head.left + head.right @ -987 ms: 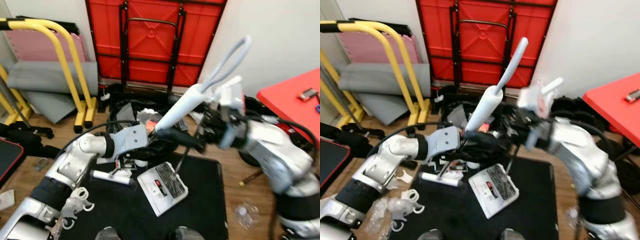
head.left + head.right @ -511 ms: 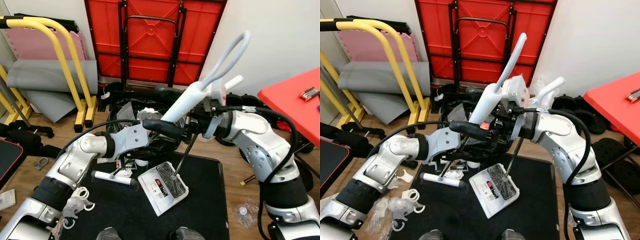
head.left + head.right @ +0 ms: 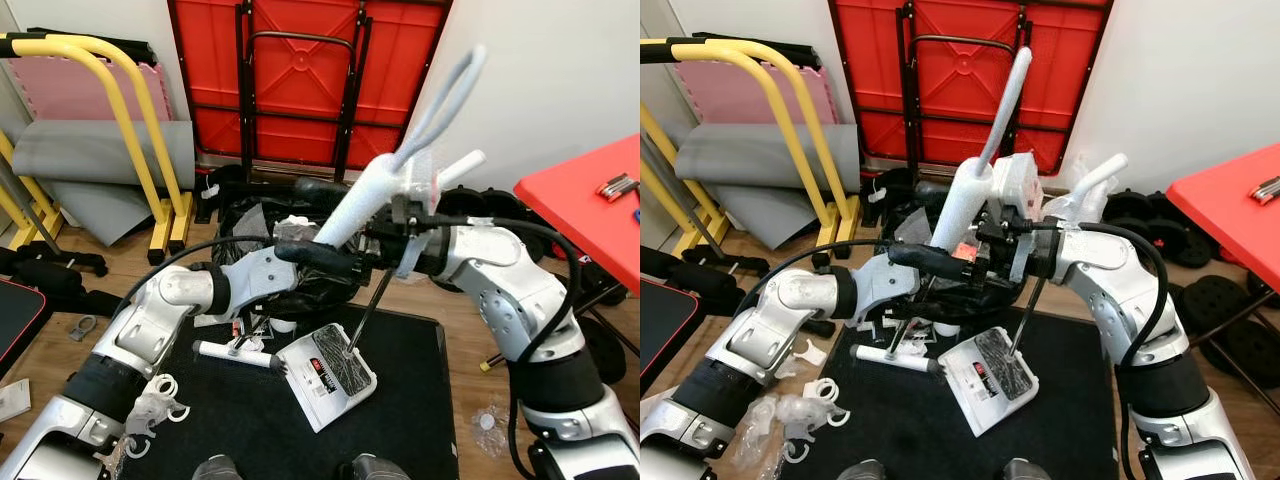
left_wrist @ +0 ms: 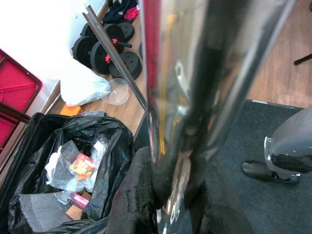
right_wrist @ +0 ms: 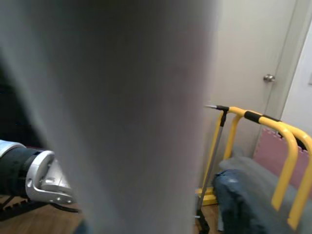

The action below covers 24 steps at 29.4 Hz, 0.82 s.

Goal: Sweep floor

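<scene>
A floor sweeper stands on the black mat [image 3: 400,420], its white head [image 3: 325,375] flat on the mat. A thin metal pole [image 3: 365,315] rises from the head to my right gripper; another rises from a white tube to a white foam grip [image 3: 375,200] and a grey loop handle [image 3: 445,100]. My left gripper [image 3: 345,263] is shut on the pole just below the foam; the chrome pole [image 4: 195,97] runs between its fingers in the left wrist view. My right gripper [image 3: 350,215] reaches in from the right and holds the head's pole beside the foam grip, which looms as a grey blur [image 5: 107,117] in the right wrist view.
An open black rubbish bag [image 3: 300,225] sits just beyond the mat, before a red folded table [image 3: 300,80] leaning on the wall. Yellow rails [image 3: 130,120] stand left, a red table [image 3: 590,200] right, weight plates [image 3: 1230,300] under it. Plastic scraps [image 3: 490,425] lie around.
My right arm has moved a little left, still holding the head's pole. The handle has tipped a little more upright. The sweeper head stays put.
</scene>
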### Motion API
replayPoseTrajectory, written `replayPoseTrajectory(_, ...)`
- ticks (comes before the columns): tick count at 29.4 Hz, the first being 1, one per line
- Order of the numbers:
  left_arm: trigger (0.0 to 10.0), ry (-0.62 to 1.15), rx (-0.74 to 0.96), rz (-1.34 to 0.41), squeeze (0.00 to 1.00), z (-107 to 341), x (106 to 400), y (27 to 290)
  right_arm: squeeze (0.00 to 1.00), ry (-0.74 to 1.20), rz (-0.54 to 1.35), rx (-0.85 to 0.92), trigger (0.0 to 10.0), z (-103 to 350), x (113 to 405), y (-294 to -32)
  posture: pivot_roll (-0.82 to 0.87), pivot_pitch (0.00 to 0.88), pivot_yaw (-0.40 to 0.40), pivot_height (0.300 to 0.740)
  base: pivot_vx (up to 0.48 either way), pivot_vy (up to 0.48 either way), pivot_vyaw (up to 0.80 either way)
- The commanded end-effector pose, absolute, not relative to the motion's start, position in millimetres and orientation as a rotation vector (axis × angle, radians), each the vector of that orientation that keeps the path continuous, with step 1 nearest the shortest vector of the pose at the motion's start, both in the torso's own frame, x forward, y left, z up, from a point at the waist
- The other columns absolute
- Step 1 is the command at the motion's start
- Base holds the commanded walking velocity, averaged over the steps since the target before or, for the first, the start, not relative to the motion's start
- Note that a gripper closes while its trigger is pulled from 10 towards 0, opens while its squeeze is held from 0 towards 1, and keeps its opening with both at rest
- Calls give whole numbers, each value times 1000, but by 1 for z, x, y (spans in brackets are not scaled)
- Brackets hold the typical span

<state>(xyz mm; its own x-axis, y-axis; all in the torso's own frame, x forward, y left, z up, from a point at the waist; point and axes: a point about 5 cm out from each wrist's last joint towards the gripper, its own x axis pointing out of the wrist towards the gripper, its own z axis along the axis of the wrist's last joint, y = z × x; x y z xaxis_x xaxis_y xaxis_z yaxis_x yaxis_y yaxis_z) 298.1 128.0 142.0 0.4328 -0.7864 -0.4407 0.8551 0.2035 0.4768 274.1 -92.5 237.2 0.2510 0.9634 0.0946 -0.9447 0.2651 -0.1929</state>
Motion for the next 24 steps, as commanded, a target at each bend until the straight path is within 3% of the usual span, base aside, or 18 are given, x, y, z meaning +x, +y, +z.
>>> replayPoseTrajectory(1,10000,74,777,-1153,0,146,297,120,0,-234,1318,-115,0,242,273,-89,-141,67,-104,740,0,0,0)
replayPoseTrajectory(18,10000,50,776,-1127,0,148,300,119,0,-260,1285,-91,0,243,275,-89,-143,67,-104,740,0,0,0)
replayPoseTrajectory(20,10000,46,712,-1105,39,151,303,120,0,-270,1254,-89,0,243,277,-90,-143,66,-110,740,0,0,0)
replayPoseTrajectory(21,10000,42,672,-1095,1000,154,304,121,0,-275,1233,-87,0,243,279,-91,-144,65,-115,740,0,0,0)
replayPoseTrajectory(24,10000,40,647,-1091,1000,156,304,121,0,-277,1220,-86,0,243,281,-92,-144,65,-115,740,0,0,0)
